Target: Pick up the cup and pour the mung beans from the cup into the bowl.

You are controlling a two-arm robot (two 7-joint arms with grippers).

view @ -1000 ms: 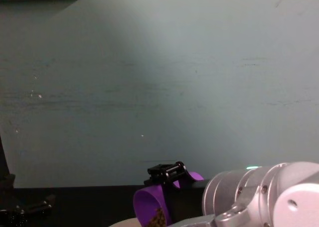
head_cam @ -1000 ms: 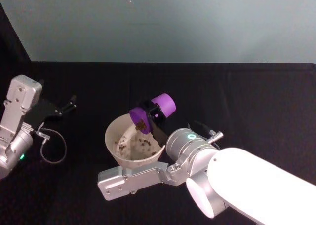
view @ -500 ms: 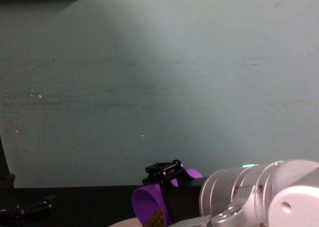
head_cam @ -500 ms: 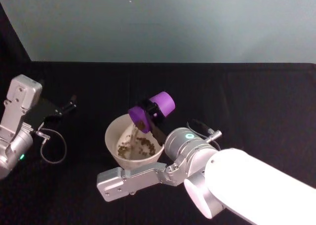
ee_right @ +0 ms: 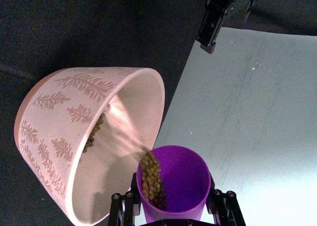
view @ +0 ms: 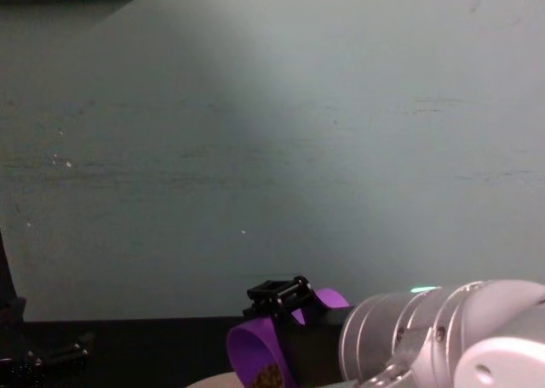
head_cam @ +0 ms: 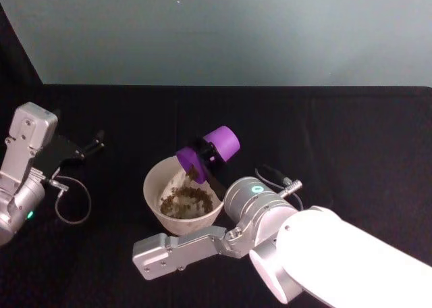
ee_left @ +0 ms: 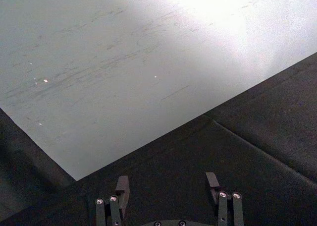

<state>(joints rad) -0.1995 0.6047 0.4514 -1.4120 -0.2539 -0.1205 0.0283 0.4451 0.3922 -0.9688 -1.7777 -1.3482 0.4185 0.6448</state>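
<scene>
Black table [head_cam: 337,132]: more mung beans [head_cam: 183,203] than before in bowl [head_cam: 160,219] under cup [head_cam: 221,142].

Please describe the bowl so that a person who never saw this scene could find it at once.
On the black table, near its middle, the bowl stands under the mouth of the tilted purple cup held by the right pincer; the left pincer is parked far to the left. It alone is pale and round, with pinkish leaf prints outside and mung beans heaped inside.
</scene>
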